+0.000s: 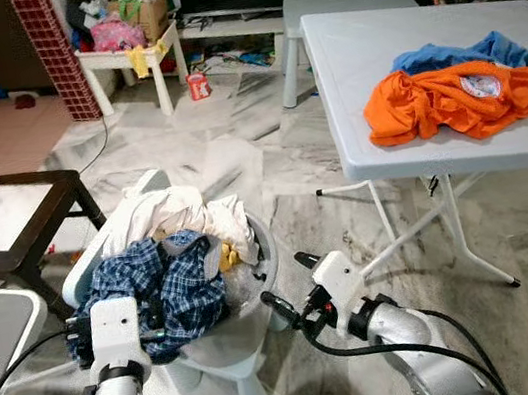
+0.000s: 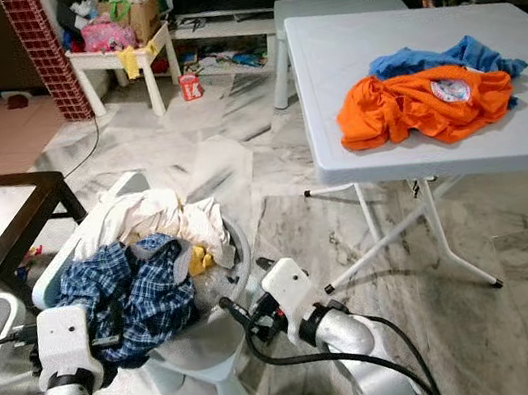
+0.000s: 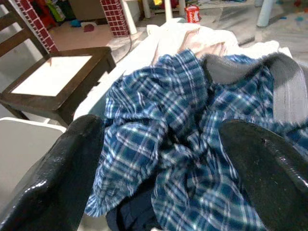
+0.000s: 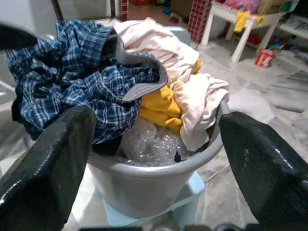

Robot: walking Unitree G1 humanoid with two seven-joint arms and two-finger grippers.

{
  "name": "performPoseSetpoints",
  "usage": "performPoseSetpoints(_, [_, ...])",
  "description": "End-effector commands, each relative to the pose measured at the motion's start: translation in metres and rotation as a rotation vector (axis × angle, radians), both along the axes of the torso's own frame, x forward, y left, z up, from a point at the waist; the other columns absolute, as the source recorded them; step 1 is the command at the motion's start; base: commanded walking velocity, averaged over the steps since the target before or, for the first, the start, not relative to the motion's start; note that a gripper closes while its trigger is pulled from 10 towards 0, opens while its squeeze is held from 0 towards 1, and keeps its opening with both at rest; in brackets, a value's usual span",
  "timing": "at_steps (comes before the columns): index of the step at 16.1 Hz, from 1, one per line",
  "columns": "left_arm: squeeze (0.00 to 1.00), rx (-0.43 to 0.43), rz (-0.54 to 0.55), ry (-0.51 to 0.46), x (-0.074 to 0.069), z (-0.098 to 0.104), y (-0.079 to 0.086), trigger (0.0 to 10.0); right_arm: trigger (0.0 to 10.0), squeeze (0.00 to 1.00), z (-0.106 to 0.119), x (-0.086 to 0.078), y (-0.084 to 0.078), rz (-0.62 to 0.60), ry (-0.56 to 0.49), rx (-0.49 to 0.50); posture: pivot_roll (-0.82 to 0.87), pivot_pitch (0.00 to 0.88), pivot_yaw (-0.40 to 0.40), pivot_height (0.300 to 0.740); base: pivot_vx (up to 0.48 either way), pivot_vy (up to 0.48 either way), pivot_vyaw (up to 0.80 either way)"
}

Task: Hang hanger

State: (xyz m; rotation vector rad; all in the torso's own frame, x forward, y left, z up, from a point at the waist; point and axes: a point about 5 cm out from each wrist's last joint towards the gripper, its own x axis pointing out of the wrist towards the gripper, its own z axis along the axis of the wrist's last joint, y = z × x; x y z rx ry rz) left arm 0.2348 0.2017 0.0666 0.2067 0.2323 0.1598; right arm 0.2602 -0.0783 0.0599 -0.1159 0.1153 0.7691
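No hanger discernible. Bucket [image 1: 260,294] of clothes lies just ahead, between both pincers; left pincer [image 3: 159,163] and right pincer [image 4: 154,159] wide open, empty.

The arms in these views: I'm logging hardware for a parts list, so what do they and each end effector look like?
Both arms are silver metal with rounded joints and loose black cables. The left end effector and right end effector each have a boxy white housing carrying two long, glossy black fingers.
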Motion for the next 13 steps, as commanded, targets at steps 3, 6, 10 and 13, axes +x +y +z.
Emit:
performPoseSetpoints(3, [0.0,0.007,0.013,0.01,-0.0016,-0.0014,0.0039,10.0,10.0,0.0,0.0082,0.0036,0.0049,0.013,-0.031,0.017,0.08,0.082,-0.014,0.74,0.337,0.0,0.68])
performPoseSetpoints(6, [0.0,0.003,0.015,0.014,-0.0021,-0.0028,0.0032,10.0,10.0,0.0,0.0085,0.0058,0.0038,0.007,-0.029,0.015,0.08,0.082,-0.015,0.74,0.345,0.0,0.13])
performPoseSetpoints(10, [0.0,-0.011,0.025,0.012,-0.0017,-0.0036,0.0023,10.0,10.0,0.0,0.008,0.0064,0.0028,-0.001,-0.026,0.011,0.08,0.083,-0.016,0.74,0.077,0.0,0.0])
performPoseSetpoints(13, [0.0,0.003,0.035,0.03,-0.0015,-0.0068,0.0016,10.0,10.0,0.0,0.006,0.0049,-0.0002,-0.004,-0.012,0.004,0.07,0.087,-0.025,0.74,0.0,0.0,0.0])
